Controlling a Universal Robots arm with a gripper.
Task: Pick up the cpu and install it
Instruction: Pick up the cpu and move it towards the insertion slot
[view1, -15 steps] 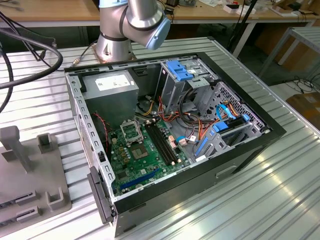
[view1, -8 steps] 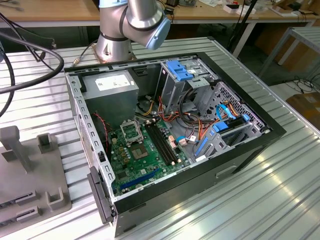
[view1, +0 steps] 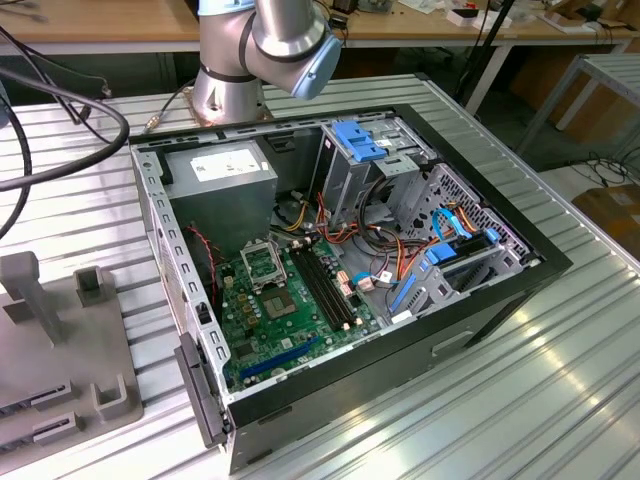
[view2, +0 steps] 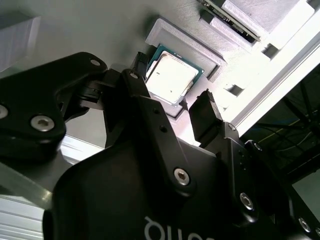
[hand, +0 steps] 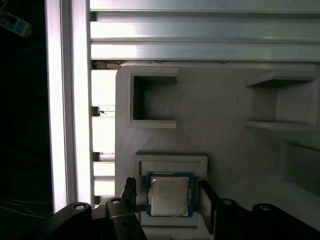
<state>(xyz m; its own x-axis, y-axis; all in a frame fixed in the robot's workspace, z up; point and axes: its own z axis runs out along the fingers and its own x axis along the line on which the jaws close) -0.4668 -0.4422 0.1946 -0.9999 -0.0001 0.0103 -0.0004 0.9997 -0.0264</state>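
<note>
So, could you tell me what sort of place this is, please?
Probably a robotics lab or workshop: an open computer case sits on a ribbed aluminium table beside the arm's base, wooden workbenches stand behind, and a grey fixture holds the cpu.

Ribbed metal table (view1: 560, 400) with open computer case (view1: 400, 372), grey fixture (view1: 60, 350) beside it, and arm's base (view1: 225, 95).

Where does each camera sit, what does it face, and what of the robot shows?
Exterior view: off the arm, high, looking down into the open case; arm shows behind it.
First wrist view: on the wrist, facing the cpu in its grey holder; open gripper straddles it.
Second wrist view: on the wrist, slanted past the gripper at the same cpu.
Both wrist views share cpu, holder, gripper.
</note>
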